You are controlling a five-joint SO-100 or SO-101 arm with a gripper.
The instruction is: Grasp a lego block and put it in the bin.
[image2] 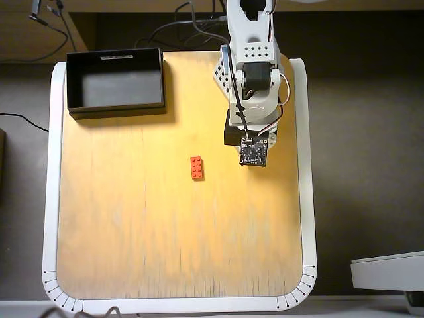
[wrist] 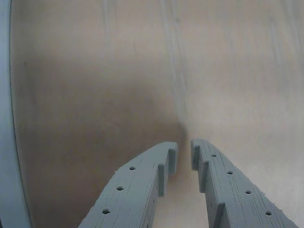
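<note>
The red-orange lego block (image2: 197, 167) lies flat near the middle of the wooden board, seen only in the overhead view. The black bin (image2: 73, 83) stands at the board's far left corner with nothing in it. The arm (image2: 250, 93) reaches in from the top edge, and its wrist camera board (image2: 254, 152) hovers a short way right of the block and hides the fingers from above. In the wrist view my gripper (wrist: 184, 151) points down at bare wood. Its grey jaws are drawn together with only a narrow slit between the tips, and they hold nothing. The block and the bin are out of the wrist view.
The wooden board (image2: 165, 232) has a raised white rim (image2: 308, 199), which also shows at the left of the wrist view (wrist: 7, 118). Cables (image2: 192, 26) lie behind the board. A pale device (image2: 391, 271) sits off the board at the lower right.
</note>
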